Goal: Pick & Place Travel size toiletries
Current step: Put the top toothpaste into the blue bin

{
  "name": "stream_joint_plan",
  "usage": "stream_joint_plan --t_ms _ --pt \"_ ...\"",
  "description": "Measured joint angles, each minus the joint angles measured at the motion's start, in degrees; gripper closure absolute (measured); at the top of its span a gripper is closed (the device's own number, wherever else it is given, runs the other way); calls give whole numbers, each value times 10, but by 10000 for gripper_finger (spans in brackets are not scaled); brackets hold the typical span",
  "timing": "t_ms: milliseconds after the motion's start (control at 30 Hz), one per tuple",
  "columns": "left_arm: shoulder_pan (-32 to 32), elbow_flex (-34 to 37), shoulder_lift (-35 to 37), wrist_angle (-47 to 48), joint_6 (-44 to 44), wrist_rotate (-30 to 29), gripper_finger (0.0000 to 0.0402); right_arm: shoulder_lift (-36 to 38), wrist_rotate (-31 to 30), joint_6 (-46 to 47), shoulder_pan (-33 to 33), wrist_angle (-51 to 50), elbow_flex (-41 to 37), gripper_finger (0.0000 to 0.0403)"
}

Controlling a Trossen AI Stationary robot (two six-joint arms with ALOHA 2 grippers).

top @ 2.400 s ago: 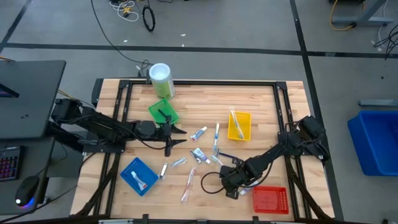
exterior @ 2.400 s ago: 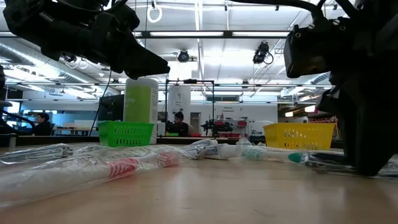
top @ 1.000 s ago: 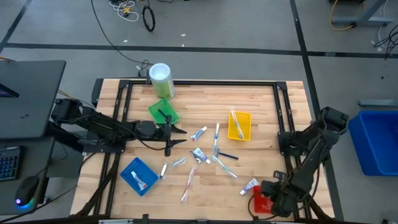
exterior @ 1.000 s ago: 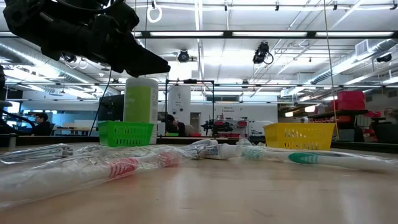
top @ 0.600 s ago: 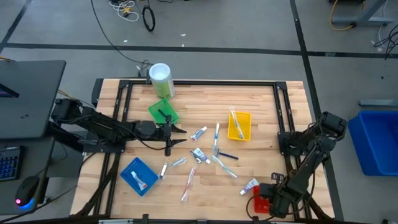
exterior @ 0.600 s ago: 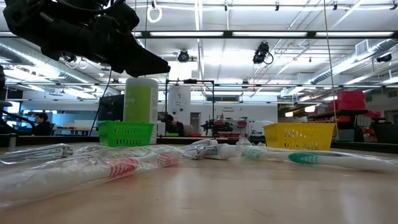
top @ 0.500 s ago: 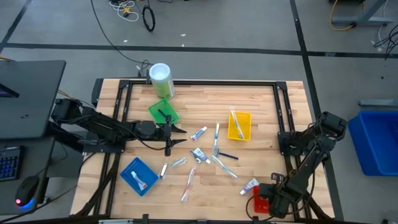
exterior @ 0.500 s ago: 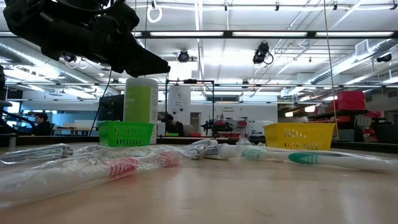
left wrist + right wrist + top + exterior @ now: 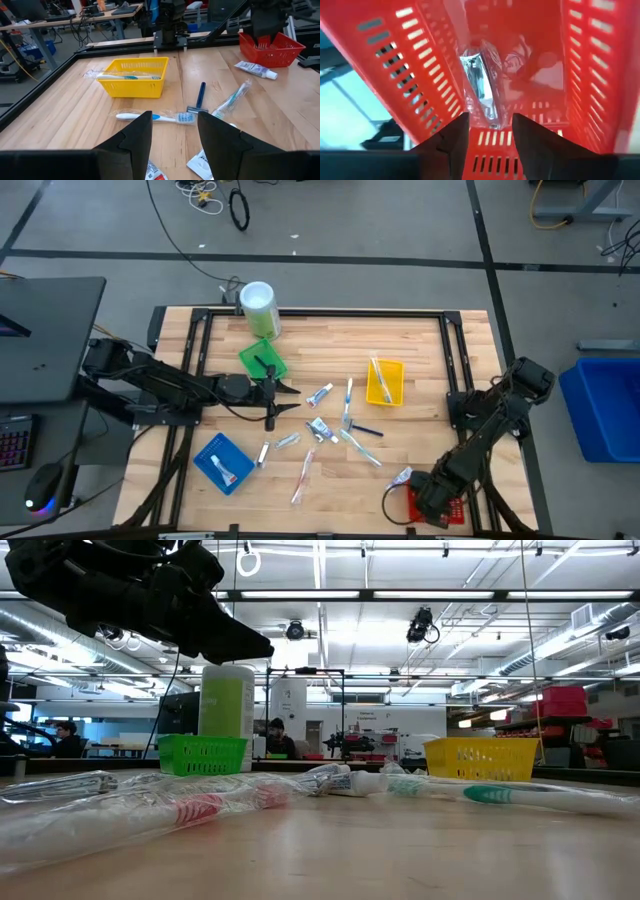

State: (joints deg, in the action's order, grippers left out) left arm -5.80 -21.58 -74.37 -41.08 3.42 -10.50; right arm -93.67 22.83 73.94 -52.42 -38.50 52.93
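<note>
Left gripper (image 9: 283, 400): I see it unmoved beside the green tray (image 9: 262, 361), fingers apart, holding nothing. Blue tray (image 9: 223, 463): one tube inside, as before. Centre of table (image 9: 330, 340): loose toiletries (image 9: 330, 430) unchanged; white tube (image 9: 401, 478) lies just beside the red tray (image 9: 442, 507). Right gripper (image 9: 488, 131): moved well across to the red tray since a couple of seconds ago, fingers now parted; a silvery packet (image 9: 482, 80), possibly a tube, lies in the tray ahead.
</note>
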Motion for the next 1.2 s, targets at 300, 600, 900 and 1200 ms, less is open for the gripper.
stream_joint_plan --t_ms 300,600,900,1200 --pt "0 0 0 0 0 0 236 21 99 16 34 2 0 275" --pt "0 0 0 0 2 0 236 159 -10 56 39 -29 21 312" --pt "0 0 0 -1 0 0 236 273 -456 -114 41 -50 21 313" --pt "0 0 0 -52 -28 0 236 271 -822 -339 59 91 -51 314"
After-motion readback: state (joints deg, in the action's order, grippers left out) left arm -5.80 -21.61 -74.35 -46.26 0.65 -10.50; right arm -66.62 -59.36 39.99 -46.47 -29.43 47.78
